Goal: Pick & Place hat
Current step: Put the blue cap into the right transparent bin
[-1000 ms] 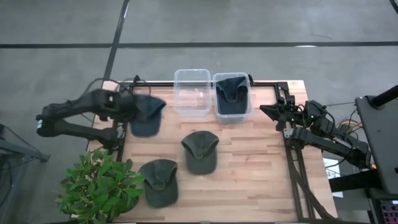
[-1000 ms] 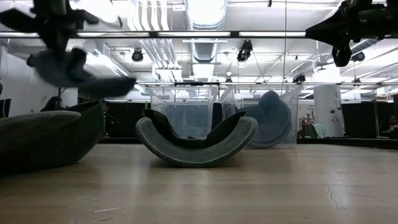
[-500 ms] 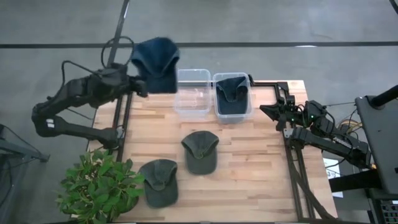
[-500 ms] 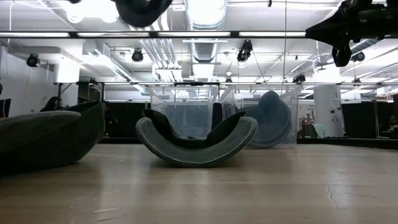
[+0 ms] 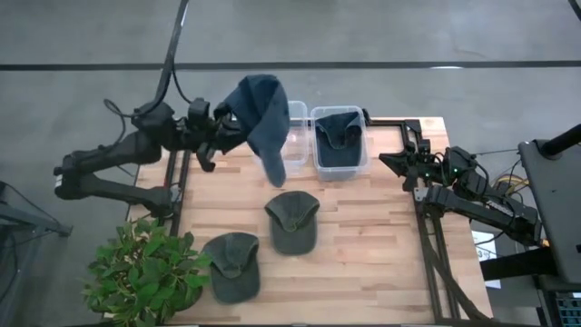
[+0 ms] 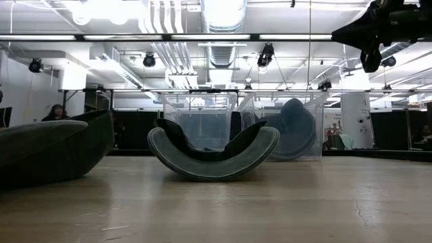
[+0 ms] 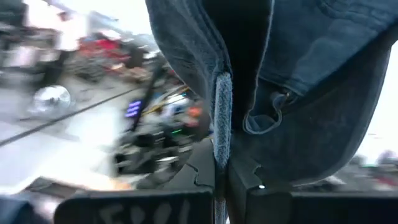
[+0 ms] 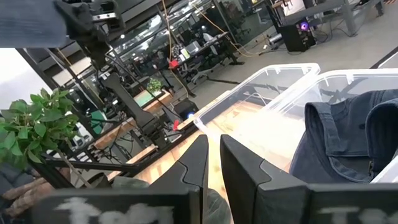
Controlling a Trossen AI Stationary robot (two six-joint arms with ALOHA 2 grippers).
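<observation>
— Left gripper?
— Clamping on the blue hat, fingers pinched tight on its fabric; hovering high over the table's far left part, just beside the empty clear bin.
— Hat's position?
— Hanging in the air from that grip, drooping down across the near-left edge of the empty bin, not resting on anything. Filling most of the left wrist view, folded cloth draping right in front of the fingers.
— Right gripper?
— Waiting above the table's right edge near the second bin, fingers nearly together with a narrow slit between, gripping nothing.
— Anything else lying about?
— Another dark hat sitting inside the second bin; two green hats on the wood — one mid-table, one toward the near-left corner beside the potted plant.
</observation>
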